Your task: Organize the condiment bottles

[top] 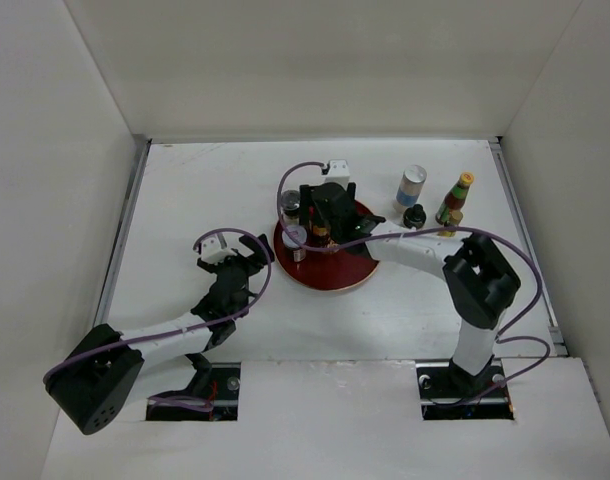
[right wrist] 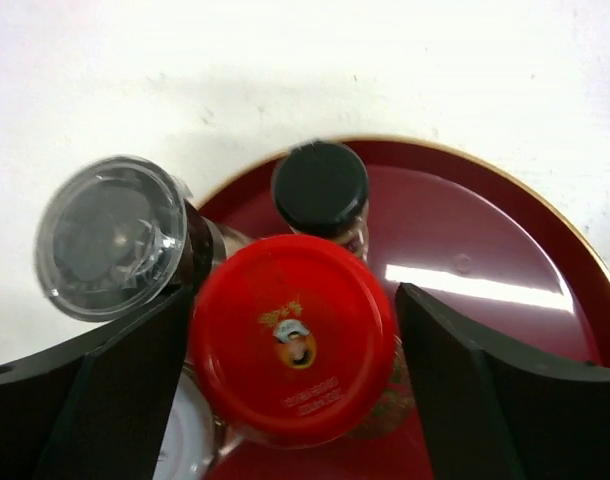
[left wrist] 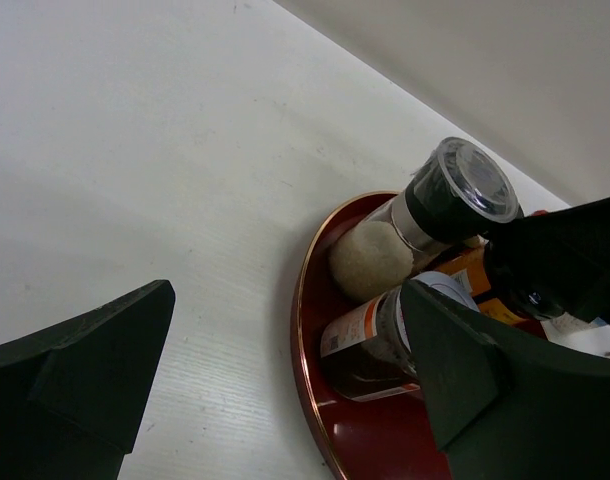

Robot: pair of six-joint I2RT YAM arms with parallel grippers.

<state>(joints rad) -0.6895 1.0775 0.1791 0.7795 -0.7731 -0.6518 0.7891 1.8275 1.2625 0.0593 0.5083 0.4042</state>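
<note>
Between the jaws of the right gripper (right wrist: 293, 292), grip unclear, stands the red-lidded jar (right wrist: 293, 345), one of four on the tray (right wrist: 485, 225); four bottles (top: 412, 187) wait outside them, and the left gripper (left wrist: 287, 290) gapes empty.

— What's around me up here?
— White table (top: 205, 190) under me, evenly lit, with a few faint marks.
— And the walls?
— Plain white back wall (top: 315, 60), left wall (top: 45, 200) and right wall (top: 575, 150) boxing me in. A metal rail (top: 123, 230) runs along the table's left edge.
</note>
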